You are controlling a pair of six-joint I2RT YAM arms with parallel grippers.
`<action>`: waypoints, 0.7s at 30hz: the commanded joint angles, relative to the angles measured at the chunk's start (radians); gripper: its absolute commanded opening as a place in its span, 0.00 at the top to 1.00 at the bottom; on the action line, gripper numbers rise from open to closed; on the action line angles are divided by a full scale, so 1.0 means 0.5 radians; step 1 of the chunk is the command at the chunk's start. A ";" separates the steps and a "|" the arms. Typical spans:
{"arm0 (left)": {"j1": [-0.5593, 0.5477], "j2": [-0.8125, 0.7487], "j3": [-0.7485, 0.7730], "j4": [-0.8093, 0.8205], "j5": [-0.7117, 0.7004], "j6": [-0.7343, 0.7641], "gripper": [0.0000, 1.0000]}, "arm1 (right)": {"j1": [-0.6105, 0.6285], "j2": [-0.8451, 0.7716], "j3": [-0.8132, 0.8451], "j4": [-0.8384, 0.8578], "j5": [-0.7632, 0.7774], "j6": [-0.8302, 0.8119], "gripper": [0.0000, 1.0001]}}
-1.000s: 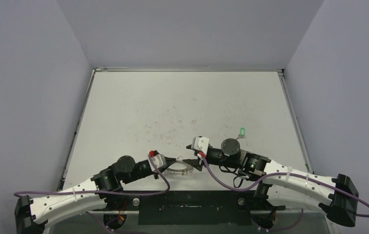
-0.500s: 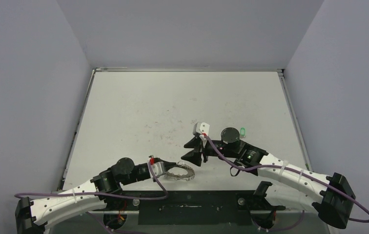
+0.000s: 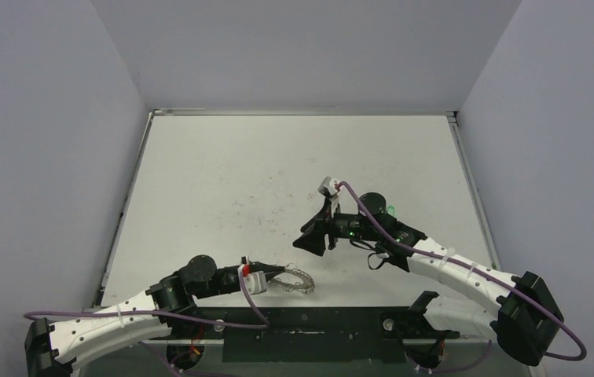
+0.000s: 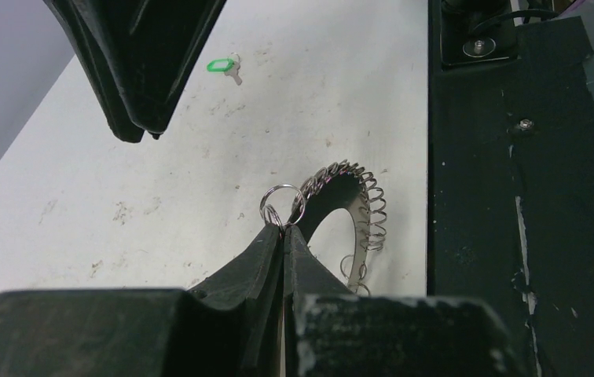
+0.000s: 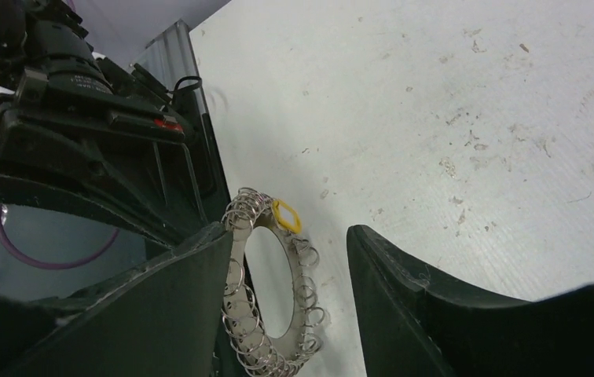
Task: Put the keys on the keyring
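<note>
Threading step, seemingly half done. The left hand (image 4: 282, 228) pinches one wire loop of the keyring (image 4: 372, 212), a silvery loop-fringed band tilted off the counter (image 3: 223, 173). The yellow key (image 5: 286, 216) sits at the keyring's rim, and the green key (image 4: 220, 66) lies well beyond the keyring. The right hand (image 3: 315, 236), half-spread and empty, should take the keyring from the left hand next.

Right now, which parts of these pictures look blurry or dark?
Left wrist view: the left claw is a dark, soft mass up close, the ring sharp. Right wrist view: right claw dark and blurred, yellow key crisp. Top view: even light, faint shadows on the table.
</note>
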 commanded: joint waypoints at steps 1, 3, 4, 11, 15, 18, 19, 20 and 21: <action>0.003 -0.033 -0.002 0.083 0.089 0.167 1.00 | -0.026 -0.087 0.027 0.121 -0.013 0.291 0.40; 0.005 -0.031 -0.007 0.073 0.091 0.192 1.00 | -0.044 -0.107 0.012 0.142 -0.013 0.413 0.37; 0.003 -0.027 -0.007 0.070 0.092 0.202 1.00 | -0.055 -0.110 -0.004 0.181 -0.045 0.482 0.34; 0.004 0.012 -0.016 0.057 0.146 0.204 1.00 | -0.060 -0.134 -0.139 0.287 -0.038 0.878 0.29; 0.004 0.012 -0.016 0.059 0.163 0.208 1.00 | -0.054 -0.172 -0.050 -0.100 0.179 0.876 0.34; 0.003 0.012 -0.017 0.067 0.166 0.208 1.00 | -0.039 -0.122 -0.032 -0.128 0.109 0.916 0.41; 0.005 0.013 -0.016 0.071 0.167 0.210 1.00 | -0.032 -0.088 -0.032 -0.115 0.062 0.929 0.46; 0.002 0.014 -0.014 0.069 0.170 0.210 1.00 | -0.020 -0.041 -0.031 -0.100 0.022 0.952 0.52; 0.004 0.017 -0.012 0.070 0.172 0.211 1.00 | -0.010 -0.005 -0.033 -0.077 -0.016 0.966 0.54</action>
